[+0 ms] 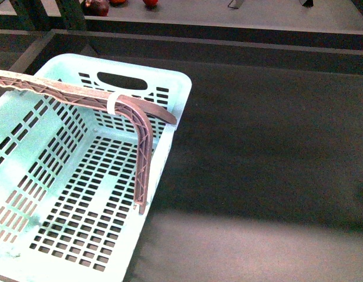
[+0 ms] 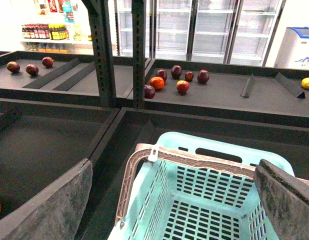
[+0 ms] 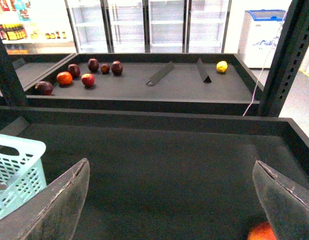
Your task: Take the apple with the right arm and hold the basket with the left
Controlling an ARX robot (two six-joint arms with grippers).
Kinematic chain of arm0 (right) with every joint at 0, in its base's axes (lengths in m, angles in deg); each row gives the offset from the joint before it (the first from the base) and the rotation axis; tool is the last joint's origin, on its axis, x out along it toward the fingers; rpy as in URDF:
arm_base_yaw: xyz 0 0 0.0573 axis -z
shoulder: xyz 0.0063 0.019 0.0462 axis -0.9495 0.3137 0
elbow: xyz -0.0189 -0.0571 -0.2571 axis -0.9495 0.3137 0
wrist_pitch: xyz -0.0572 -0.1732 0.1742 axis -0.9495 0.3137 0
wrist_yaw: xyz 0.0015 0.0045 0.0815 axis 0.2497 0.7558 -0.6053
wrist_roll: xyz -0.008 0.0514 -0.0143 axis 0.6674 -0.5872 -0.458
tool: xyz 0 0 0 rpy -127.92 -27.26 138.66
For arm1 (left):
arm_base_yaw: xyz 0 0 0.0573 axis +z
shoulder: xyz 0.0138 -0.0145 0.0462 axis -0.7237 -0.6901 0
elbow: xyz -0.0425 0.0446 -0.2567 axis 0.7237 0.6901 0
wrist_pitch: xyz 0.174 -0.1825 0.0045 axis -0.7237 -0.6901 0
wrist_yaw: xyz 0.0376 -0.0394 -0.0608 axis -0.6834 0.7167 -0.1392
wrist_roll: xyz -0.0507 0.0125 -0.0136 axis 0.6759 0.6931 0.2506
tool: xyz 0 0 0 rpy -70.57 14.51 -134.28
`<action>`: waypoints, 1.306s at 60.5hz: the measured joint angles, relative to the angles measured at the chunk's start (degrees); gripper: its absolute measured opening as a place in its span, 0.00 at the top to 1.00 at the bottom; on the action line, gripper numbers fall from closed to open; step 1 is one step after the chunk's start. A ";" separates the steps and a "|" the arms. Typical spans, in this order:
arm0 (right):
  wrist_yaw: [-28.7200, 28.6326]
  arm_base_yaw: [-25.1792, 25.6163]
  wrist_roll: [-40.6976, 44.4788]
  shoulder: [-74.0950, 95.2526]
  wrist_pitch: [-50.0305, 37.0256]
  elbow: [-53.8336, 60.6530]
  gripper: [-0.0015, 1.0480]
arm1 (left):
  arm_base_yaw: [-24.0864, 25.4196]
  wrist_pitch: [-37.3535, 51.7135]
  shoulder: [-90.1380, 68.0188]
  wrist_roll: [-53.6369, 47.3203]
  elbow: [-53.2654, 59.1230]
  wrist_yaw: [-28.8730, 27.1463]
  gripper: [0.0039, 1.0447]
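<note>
The light turquoise basket (image 1: 58, 194) stands at the left of the dark bin, empty, with its brownish-mauve handle (image 1: 81, 94) raised across it. In the left wrist view my left gripper (image 2: 173, 165) is open above the basket (image 2: 204, 205), its fingers wide on either side of the handle (image 2: 194, 159) and not touching it. My right gripper (image 3: 170, 165) is open over bare bin floor. A red-orange round fruit, apparently the apple (image 3: 261, 233), shows at the picture's edge, half hidden behind one finger (image 3: 287, 205). Neither gripper shows in the front view.
The basket's corner (image 3: 14, 165) lies off to one side of the right gripper. A raised far shelf holds several dark red fruits (image 3: 117, 67), an orange one (image 3: 64, 78) and a yellow one (image 3: 222, 66). Bin walls (image 1: 228, 50) and steel posts (image 2: 102, 50) stand ahead.
</note>
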 joint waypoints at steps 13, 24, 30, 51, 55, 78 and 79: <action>0.00 0.00 0.00 0.00 0.00 0.00 0.09 | 0.00 0.00 0.00 0.02 0.00 0.00 0.06; 0.00 0.00 0.00 0.00 0.00 0.00 0.09 | 0.00 0.00 -0.02 0.02 0.00 0.00 0.06; 0.00 0.00 0.00 0.00 0.00 0.00 0.09 | 0.00 0.00 0.00 0.02 0.00 0.00 0.06; -0.04 0.00 0.00 -0.04 0.02 0.00 0.09 | 7.76 -14.29 -21.75 19.93 -10.12 23.71 0.06; 0.00 0.00 0.00 -0.04 0.02 0.00 0.09 | 7.80 -8.39 -29.35 27.28 -12.50 25.97 0.06; -0.02 0.00 0.00 -0.04 0.02 0.00 0.09 | 3.23 12.11 -66.99 52.74 -22.18 22.14 0.06; -0.02 0.00 0.00 -0.04 0.02 0.00 0.09 | 2.93 12.74 -68.28 53.27 -22.69 21.73 0.06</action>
